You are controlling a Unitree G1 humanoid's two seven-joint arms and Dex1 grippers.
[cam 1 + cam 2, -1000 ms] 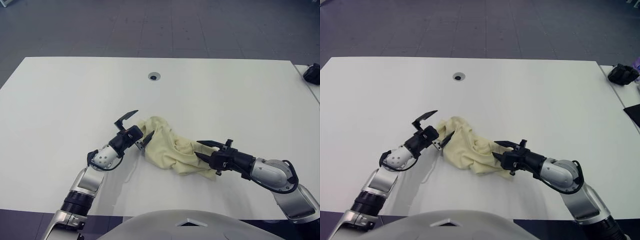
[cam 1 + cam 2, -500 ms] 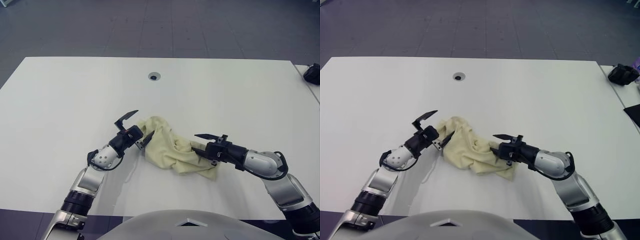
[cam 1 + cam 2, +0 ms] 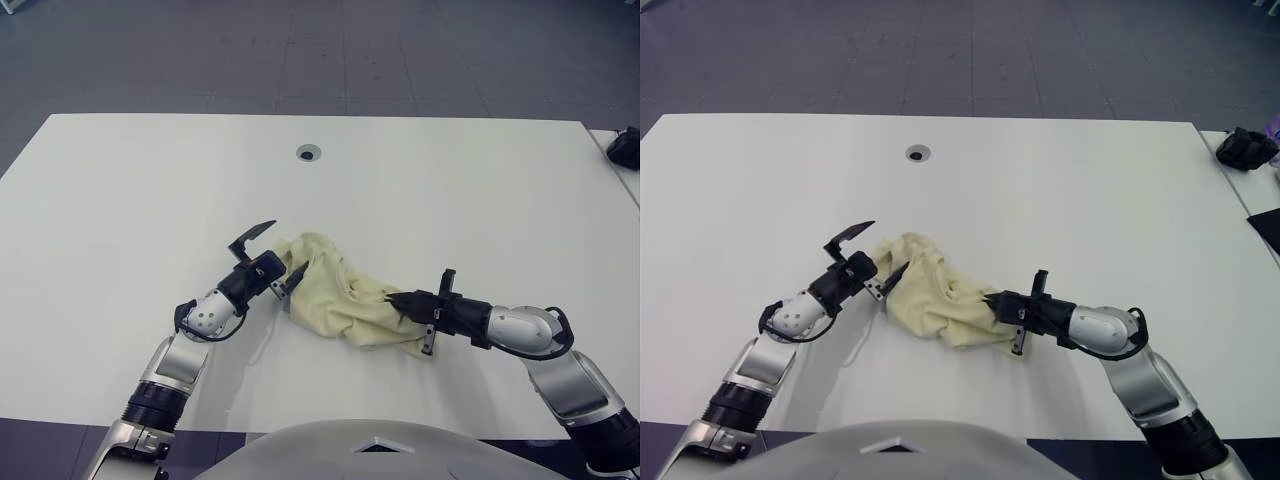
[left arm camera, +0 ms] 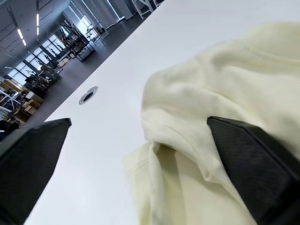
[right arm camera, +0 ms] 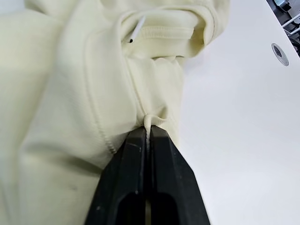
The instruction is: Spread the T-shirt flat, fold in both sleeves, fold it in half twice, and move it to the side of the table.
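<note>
**Right fingers.** Your right fingers (image 5: 129, 183) are pressed together on a small pleat of the T-shirt (image 5: 70, 93). The pale yellow cloth puckers right at their tips, beside a stitched seam. In the head views these fingers (image 3: 412, 300) hold the crumpled edge of the garment that lies nearest them.

**Left fingers.** Your left fingers (image 3: 256, 233) are spread wide and hold nothing. One finger tip touches the opposite edge of the T-shirt. The other is raised over bare desk (image 3: 450, 180), just beside the cloth but apart from it. In the left wrist view, folds and a hemmed edge of the cloth sit between the two dark fingers (image 4: 255, 161).

**T-shirt.** The garment (image 3: 340, 292) lies bunched in a heap on the desk, between the two sets of fingers. It is not spread flat, and neither sleeve can be told apart from the folds.

**Surroundings.** Beyond both sets of fingers, well apart from the cloth, a round cable hole (image 3: 309, 152) sits in the white desk top. Far out past the right fingers, a dark object (image 3: 625, 147) rests on a neighbouring surface.
</note>
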